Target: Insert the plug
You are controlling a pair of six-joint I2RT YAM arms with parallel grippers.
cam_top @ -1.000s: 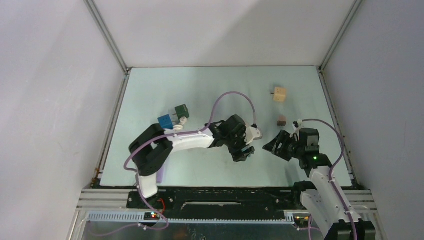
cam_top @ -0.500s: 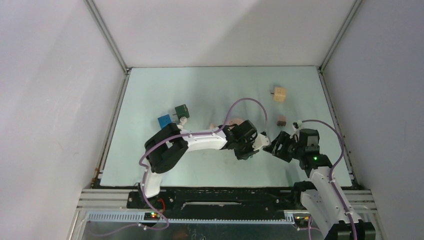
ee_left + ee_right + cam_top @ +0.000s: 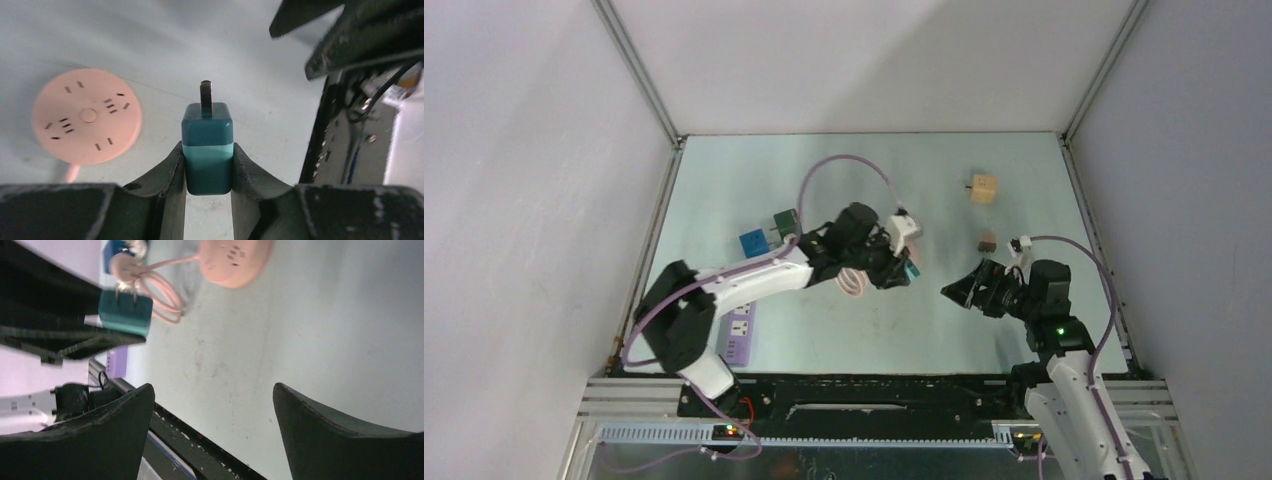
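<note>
My left gripper (image 3: 207, 150) is shut on a teal plug (image 3: 207, 150), its metal prongs pointing away from the wrist. In the top view the left gripper (image 3: 896, 265) holds the plug (image 3: 911, 272) above the middle of the table. A round pink socket (image 3: 87, 123) lies flat on the table, left of the plug in the left wrist view; it also shows in the right wrist view as the pink socket (image 3: 235, 260). Its coiled pink cord (image 3: 854, 286) peeks out under the left arm. My right gripper (image 3: 959, 290) stands open and empty to the right of the plug, its jaws (image 3: 212, 387) wide apart.
A blue cube (image 3: 751, 242) and a green cube (image 3: 785, 220) sit behind the left arm. A wooden block (image 3: 984, 188) and a small brown block (image 3: 987, 240) lie at the back right. A purple power strip (image 3: 739, 335) lies near the front left edge.
The left gripper reached to the right gripper and shut on the teal plug there. The right gripper opened. The left arm has swung back left with the plug.
</note>
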